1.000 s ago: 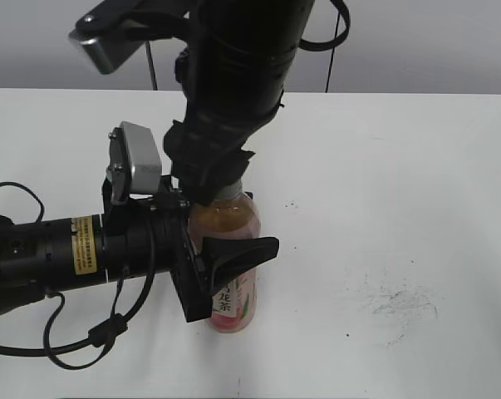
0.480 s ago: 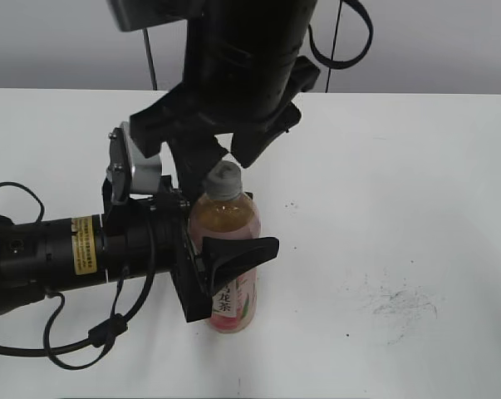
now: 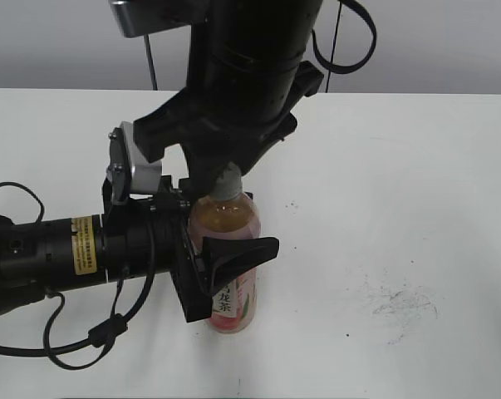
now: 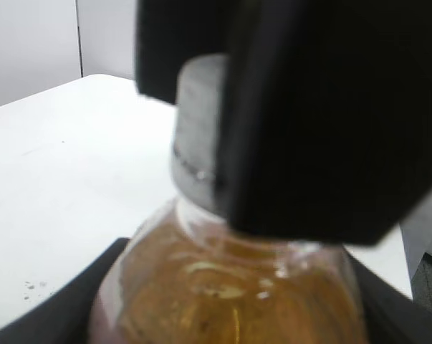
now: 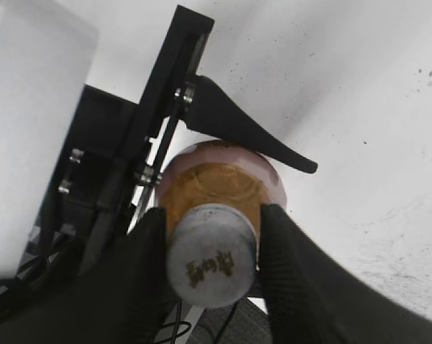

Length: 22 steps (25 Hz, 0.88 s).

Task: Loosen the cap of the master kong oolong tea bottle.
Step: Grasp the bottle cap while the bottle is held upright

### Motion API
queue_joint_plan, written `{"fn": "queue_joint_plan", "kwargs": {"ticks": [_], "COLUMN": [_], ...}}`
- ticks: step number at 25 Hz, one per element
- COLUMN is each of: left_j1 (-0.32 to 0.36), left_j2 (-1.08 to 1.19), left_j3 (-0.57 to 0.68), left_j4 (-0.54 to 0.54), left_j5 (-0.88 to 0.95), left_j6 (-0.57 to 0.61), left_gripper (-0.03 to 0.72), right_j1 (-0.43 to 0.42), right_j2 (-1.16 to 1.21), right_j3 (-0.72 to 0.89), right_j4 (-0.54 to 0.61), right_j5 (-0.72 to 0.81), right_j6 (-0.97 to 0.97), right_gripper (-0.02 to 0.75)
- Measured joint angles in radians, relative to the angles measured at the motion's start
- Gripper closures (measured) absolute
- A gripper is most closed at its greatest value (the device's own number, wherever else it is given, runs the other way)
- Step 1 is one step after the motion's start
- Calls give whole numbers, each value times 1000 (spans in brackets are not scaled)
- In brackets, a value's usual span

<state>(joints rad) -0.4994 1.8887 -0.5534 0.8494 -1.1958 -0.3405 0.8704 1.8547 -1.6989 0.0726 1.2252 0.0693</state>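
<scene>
Starting from the left side of the exterior view, the left gripper (image 3: 233, 266) comes in sideways along the white table (image 3: 416, 183) and has the master kong oolong tea bottle (image 3: 228, 258) pinned around its middle, one black finger wrapped across the front just above the pink label, so the bottle stands upright near the centre of the table and looks braced pretty solidly. Moving up and right, the right gripper (image 3: 219, 179) drops straight down from above onto the neck, and in its own wrist view the two black fingers (image 5: 291, 265) sit either side of the cap (image 5: 212, 264), pressed right up against its ribbed edge or very close to it. I honestly can't tell whether they're squeezing it yet, the jaws look partway closed around something cap-sized. The left wrist view shows the same thing from the side: grey cap (image 4: 198, 129) half hidden behind a black finger, amber tea just below. So I'd say we're at the grab-the-cap step, with the bottle already held. Next move probably needs a firm pinch on the cap, then a wrist twist while the left side holds tight, otherwise the whole bottle just spins.
</scene>
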Motion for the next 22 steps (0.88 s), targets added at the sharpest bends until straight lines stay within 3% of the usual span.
{"fn": "queue_joint_plan", "kwargs": {"ticks": [3, 8, 15, 22], "left_j1": [0, 0, 0, 0], "left_j2": [0, 0, 0, 0], "left_j3": [0, 0, 0, 0], "left_j4": [0, -1, 0, 0], "left_j5": [0, 0, 0, 0], "left_j6": [0, 0, 0, 0], "left_gripper": [244, 244, 244, 244], "right_j1": [0, 0, 0, 0], "right_j2": [0, 0, 0, -2], "right_j3": [0, 0, 0, 0], "right_j4": [0, 0, 6, 16], "right_j5": [-1, -1, -1, 5], "right_j6": [-36, -231, -698, -1318], "right_gripper": [461, 463, 463, 463]}}
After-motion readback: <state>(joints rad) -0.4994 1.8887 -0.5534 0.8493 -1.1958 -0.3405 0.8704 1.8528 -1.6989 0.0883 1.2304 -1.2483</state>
